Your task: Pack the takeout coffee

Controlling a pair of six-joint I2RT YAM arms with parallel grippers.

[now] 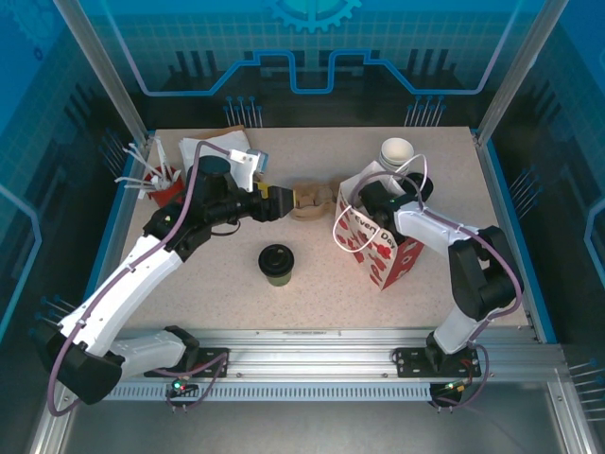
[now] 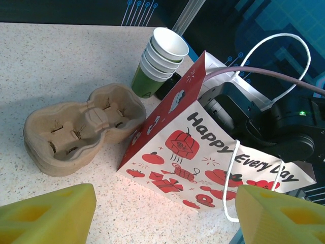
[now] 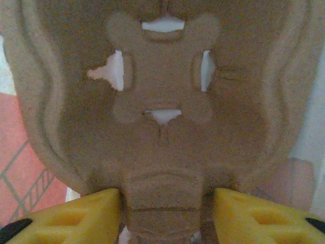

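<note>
The takeout coffee (image 1: 276, 264), an olive-green cup with a black lid, stands upright near the table's front middle, apart from both grippers. Behind it my left gripper (image 1: 287, 200) is open with nothing between its yellow fingers (image 2: 51, 216); it points at a stack of brown pulp cup carriers (image 1: 312, 200) (image 2: 76, 132). The red-and-white paper bag (image 1: 378, 246) (image 2: 203, 152) stands right of the carriers. My right gripper (image 3: 166, 213) reaches down into the bag's mouth. Its jaws stand open on either side of the middle ridge of a pulp carrier (image 3: 162, 76) inside the bag.
A stack of lidless white-rimmed green cups (image 1: 397, 151) (image 2: 157, 61) stands behind the bag. A red holder with white utensils (image 1: 159, 182) sits at the back left. The right arm's black wrist (image 2: 264, 122) is down in the bag's mouth, between the bag's white string handles (image 2: 282, 56).
</note>
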